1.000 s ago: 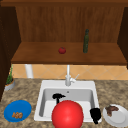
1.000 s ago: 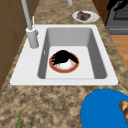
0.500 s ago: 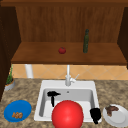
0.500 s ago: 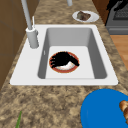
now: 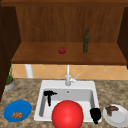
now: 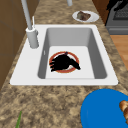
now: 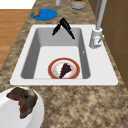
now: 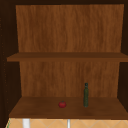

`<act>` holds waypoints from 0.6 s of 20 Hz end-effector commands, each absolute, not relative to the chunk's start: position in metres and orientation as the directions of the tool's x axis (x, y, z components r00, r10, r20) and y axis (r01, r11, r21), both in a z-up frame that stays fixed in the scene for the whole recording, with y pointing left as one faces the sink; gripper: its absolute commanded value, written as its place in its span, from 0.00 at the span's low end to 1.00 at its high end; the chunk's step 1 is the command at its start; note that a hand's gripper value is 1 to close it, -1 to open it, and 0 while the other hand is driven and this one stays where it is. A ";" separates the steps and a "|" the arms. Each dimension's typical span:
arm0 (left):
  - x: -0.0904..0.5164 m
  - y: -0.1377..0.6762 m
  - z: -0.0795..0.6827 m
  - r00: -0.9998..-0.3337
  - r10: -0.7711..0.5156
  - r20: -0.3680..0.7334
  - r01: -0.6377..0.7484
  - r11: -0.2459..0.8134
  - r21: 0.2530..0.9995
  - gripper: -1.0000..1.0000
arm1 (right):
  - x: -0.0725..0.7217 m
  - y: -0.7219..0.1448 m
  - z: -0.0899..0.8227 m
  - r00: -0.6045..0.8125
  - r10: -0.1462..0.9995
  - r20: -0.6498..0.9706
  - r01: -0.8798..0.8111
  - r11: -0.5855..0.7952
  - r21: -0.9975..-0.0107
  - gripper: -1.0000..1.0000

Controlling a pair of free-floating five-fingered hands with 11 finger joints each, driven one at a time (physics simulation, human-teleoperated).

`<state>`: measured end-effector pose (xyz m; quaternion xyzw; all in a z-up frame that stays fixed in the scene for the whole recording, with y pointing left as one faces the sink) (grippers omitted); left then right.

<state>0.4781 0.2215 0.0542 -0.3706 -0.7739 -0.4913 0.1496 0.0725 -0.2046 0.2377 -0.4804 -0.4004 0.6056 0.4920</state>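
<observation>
My left hand (image 5: 48, 95) hangs open inside the white sink (image 5: 82, 84) near its left end, fingers pointing down. In the right side view this left hand (image 7: 64, 26) floats above the sink's far end. From the left side it (image 6: 63, 64) shows in front of the red bowl (image 6: 65, 71). The red bowl (image 5: 67, 115) sits on the sink floor towards the back and holds a dark scrap (image 7: 65, 70). My right hand (image 5: 95, 114) hovers at the sink's front right corner, beside the white plate (image 5: 120, 118).
A faucet (image 5: 68, 77) stands behind the sink. A blue plate (image 5: 17, 110) with brown food lies on the left counter. The white plate carries a brown piece (image 7: 21, 100). The shelf above holds a red fruit (image 5: 62, 50) and a green bottle (image 5: 86, 41). A potted plant (image 5: 9, 81) stands far left.
My left hand has moved left over the sink, from above the bowl towards the sink's left end. The right hand and the bowl stay put.
</observation>
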 end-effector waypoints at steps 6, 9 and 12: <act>0.473 0.220 0.063 -0.719 0.425 0.550 0.676 0.244 0.695 0.00 | 0.073 -0.205 0.238 -0.054 0.981 -0.188 -0.211 -0.195 -0.958 0.50; 0.473 0.223 0.083 -0.700 0.404 0.589 0.693 0.187 0.696 0.00 | 0.073 -0.205 0.238 -0.054 0.981 -0.188 -0.211 -0.195 -0.958 0.50; 0.472 0.228 0.092 -0.691 0.380 0.615 0.704 0.162 0.691 0.00 | 0.073 -0.205 0.238 -0.054 0.981 -0.188 -0.211 -0.195 -0.958 0.50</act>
